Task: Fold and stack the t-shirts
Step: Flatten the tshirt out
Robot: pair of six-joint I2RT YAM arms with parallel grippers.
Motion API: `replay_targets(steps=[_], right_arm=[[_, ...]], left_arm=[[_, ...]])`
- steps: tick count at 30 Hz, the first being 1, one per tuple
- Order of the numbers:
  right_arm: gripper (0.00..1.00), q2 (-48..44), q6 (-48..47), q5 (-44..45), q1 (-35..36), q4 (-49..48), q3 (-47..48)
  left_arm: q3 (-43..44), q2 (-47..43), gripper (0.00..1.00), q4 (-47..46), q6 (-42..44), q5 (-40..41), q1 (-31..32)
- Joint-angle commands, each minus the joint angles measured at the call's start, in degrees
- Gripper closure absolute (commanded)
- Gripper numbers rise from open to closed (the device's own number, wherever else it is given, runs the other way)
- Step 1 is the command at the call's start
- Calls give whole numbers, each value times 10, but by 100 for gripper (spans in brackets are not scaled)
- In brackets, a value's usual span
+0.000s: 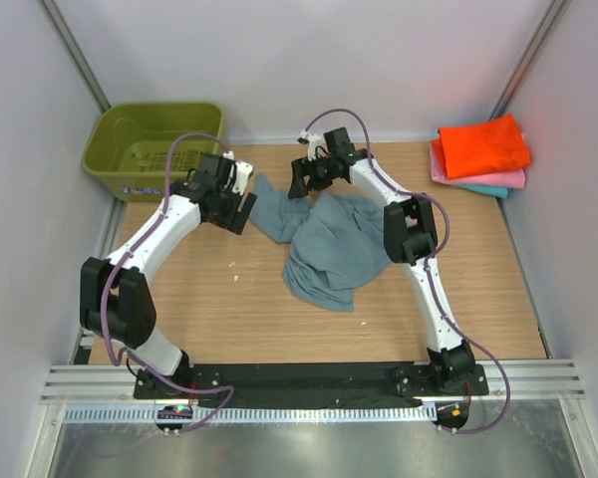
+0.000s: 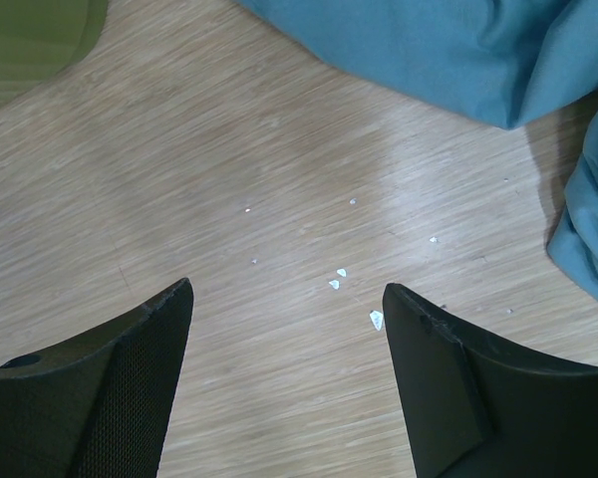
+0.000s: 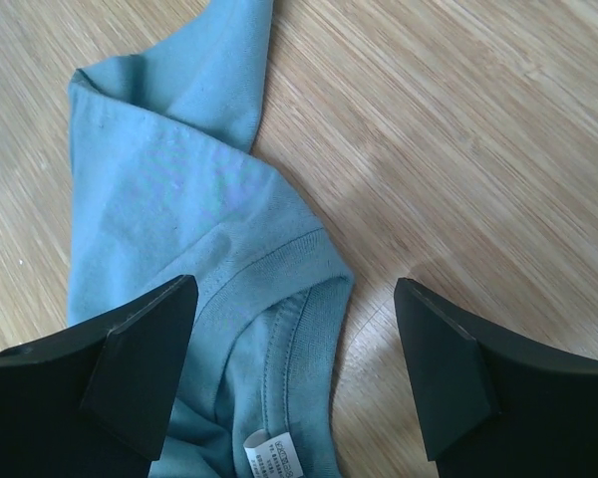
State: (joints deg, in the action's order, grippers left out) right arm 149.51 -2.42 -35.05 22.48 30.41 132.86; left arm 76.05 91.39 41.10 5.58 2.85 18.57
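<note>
Three folded garments are stacked at the two o'clock corner of the table (image 1: 219,309), the orange t-shirt (image 1: 483,144) over the pink t-shirt (image 1: 478,179) over the teal t-shirt (image 1: 490,190), while the blue-grey t-shirt (image 1: 324,249) lies crumpled and unfolded near the centre. We see both claws spread and holding nothing: the left gripper (image 2: 287,294) hovers over bare wood at the cloth's ten o'clock, and the right gripper (image 3: 296,289) hangs above its collar at twelve o'clock. We judge that flattening, folding and stacking this last shirt are all left to do.

The teal t-shirt (image 1: 486,189) shows only an edge under the pink t-shirt (image 1: 503,179); the neck label (image 3: 271,458) is unreadable.
</note>
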Motion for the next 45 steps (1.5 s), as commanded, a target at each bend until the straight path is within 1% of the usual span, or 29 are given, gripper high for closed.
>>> replay_targets(steps=[1, 4, 6, 7, 9, 12, 18, 21, 23, 24, 25, 26, 30, 31, 33, 34, 36, 37, 38, 40, 41, 42, 43, 45], right_arm=[[14, 10, -4, 2, 1, 3, 14], [17, 7, -8, -8, 2, 10, 7], [21, 8, -19, -6, 4, 16, 3], [26, 8, -23, -6, 5, 20, 1], [31, 10, -32, -7, 8, 25, 0], [34, 10, -40, -8, 14, 29, -2], [43, 13, -43, -2, 23, 23, 1], [50, 15, -44, 8, 27, 19, 4], [71, 13, -44, 17, 30, 18, 4], [79, 10, -44, 30, 29, 18, 4], [92, 8, -50, 39, 29, 21, 3], [99, 3, -53, 50, 27, 25, 3], [99, -41, -76, 91, 13, 38, 6], [99, -70, -92, 116, 11, 41, 8], [99, -103, -113, 128, 3, 57, 24], [99, -145, -131, 138, 2, 62, 28], [99, -192, -178, 162, 3, 68, 28], [98, -214, -189, 168, 2, 74, 26], [98, -258, -212, 179, 2, 77, 22], [99, -297, -224, 194, 4, 82, 2], [99, -337, -232, 207, 5, 82, -15], [99, -355, -237, 212, 4, 85, -24], [99, -373, -244, 219, 5, 86, -32], [99, -418, -261, 233, 8, 93, -56]], left_arm=[[16, 3, 22, -1, 7, 6, -3], [17, 3, 22, -1, 8, 7, -3], [15, 2, 22, -3, 7, 8, -3], [15, 2, 22, -2, 6, 8, -4], [9, -2, 21, -2, 6, 8, -4], [2, -7, 21, -3, 7, 11, -3], [-5, -15, 21, -6, 7, 13, -3], [-5, -13, 21, -6, 4, 11, -4], [-4, -14, 21, -8, 3, 10, -3], [-6, -15, 21, -8, 3, 10, -3], [-6, -16, 21, -8, 3, 10, -3], [-8, -17, 21, -8, 1, 11, -4], [-13, -24, 21, -12, -6, 11, -4], [-13, -24, 21, -15, -7, 15, -5], [-3, -21, 21, -16, -12, 31, -5], [2, -21, 21, -17, -15, 36, -4], [21, -20, 21, -18, -17, 37, -5], [28, -19, 21, -17, -22, 25, -5], [44, -19, 23, -16, -25, 13, -4], [59, -12, 24, -10, -43, -21, -4], [73, -10, 24, -7, -50, -27, -4], [77, -8, 23, -5, -53, -55, -5], [81, 0, 23, -1, -52, -102, -4], [91, 13, 23, 6, -67, -157, 2]])
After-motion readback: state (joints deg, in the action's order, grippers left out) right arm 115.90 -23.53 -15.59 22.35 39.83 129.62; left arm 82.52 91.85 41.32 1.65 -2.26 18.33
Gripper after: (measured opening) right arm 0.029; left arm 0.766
